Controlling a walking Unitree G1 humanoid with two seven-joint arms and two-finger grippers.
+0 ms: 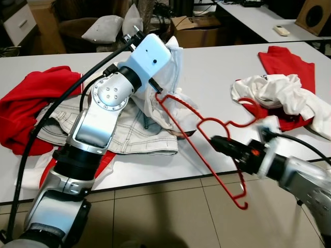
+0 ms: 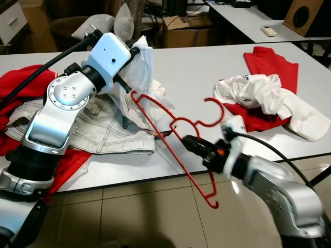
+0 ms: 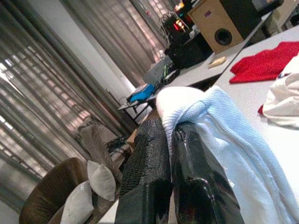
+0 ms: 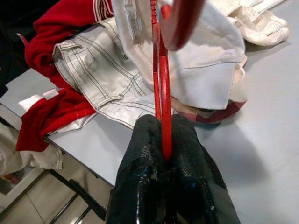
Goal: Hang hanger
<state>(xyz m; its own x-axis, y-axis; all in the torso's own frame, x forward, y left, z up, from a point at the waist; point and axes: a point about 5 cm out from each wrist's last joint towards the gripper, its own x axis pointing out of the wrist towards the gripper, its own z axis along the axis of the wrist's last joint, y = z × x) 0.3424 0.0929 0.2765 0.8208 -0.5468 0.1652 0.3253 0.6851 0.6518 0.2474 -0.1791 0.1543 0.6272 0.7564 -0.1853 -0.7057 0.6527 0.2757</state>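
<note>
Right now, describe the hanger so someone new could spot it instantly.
Start at the long white table strewn with clothes. Over its near edge, between the pale jeans and the heap of white and red garments, a thin red hanger slants up off the surface. It is the only rigid wire-like item there, pinched by the right pincer, its far end free in front of the white cloth held by the left pincer.

left gripper (image 3: 170, 140) fingertips buried in white garment (image 1: 168, 77); red hanger's (image 1: 207, 139) far end in plain view outside it.
</note>
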